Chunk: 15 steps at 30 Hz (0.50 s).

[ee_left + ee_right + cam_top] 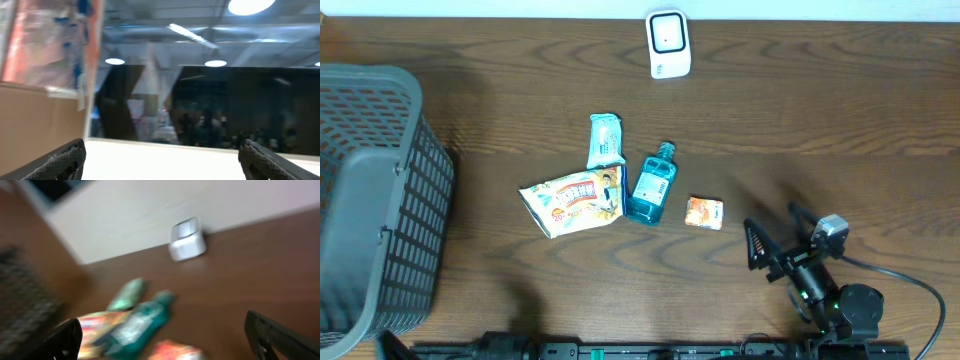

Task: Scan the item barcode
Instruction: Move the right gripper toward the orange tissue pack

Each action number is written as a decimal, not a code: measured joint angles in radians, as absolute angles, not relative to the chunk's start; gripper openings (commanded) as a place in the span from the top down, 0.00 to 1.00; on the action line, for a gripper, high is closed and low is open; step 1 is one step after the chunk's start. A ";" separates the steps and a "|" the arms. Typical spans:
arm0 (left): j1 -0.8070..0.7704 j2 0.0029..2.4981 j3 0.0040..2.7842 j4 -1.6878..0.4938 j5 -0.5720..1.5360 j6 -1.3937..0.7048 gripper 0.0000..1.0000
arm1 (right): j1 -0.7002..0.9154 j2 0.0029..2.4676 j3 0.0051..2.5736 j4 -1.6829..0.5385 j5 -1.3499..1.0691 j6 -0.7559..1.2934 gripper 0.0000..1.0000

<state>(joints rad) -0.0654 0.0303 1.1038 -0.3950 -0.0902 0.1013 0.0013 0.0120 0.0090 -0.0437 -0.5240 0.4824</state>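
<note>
Both tools were released.

- Right gripper [780, 232]: fingers spread wide, nothing between them. It hung low over the table [840, 120] near the front edge, just right of the items and touching none.
- Left gripper [162, 162]: fingers also wide apart and holding nothing. Its camera looked out at the room (ceiling lights, a dark panel, a cardboard box at left), not at the table.

Containers:
- Grey mesh basket [370, 200] sat at the left end of the table, well apart from the items. Only its own grey floor and mesh walls showed, and the frame edge cut off its left part.
- Bottle [652, 184] lay on its side mid-table, cap toward the far edge, label up, blue-teal liquid inside.

Items to scan, all lying loose on the table mid-field:
- Snack bag [573, 200] lay flat at the bottle's left. I couldn't tell if they touched.
- Green packet [605, 139] was just left of the bottle's cap end, beyond the bag.
- Small orange box [705, 212] was near the bottle's right side, apart from it.

White scanner [669, 43] stood at the far edge of the table, well apart from every item. The right wrist view was blurred but showed the same layout.
</note>
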 measured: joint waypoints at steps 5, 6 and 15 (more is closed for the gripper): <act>-0.074 0.012 1.091 -0.408 0.013 0.101 0.03 | 0.001 0.012 0.009 -0.049 -0.719 0.643 0.01; -0.078 0.012 1.089 -0.408 0.022 0.101 0.03 | 0.001 0.012 0.009 -0.049 -0.741 0.669 0.01; -0.086 0.012 1.087 -0.412 0.029 0.101 0.02 | 0.001 0.012 0.007 0.014 -0.801 0.909 0.01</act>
<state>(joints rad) -0.0860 0.0116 1.0870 -0.4118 0.0292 0.1013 0.0013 0.0120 0.0071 0.0135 -0.8009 0.9092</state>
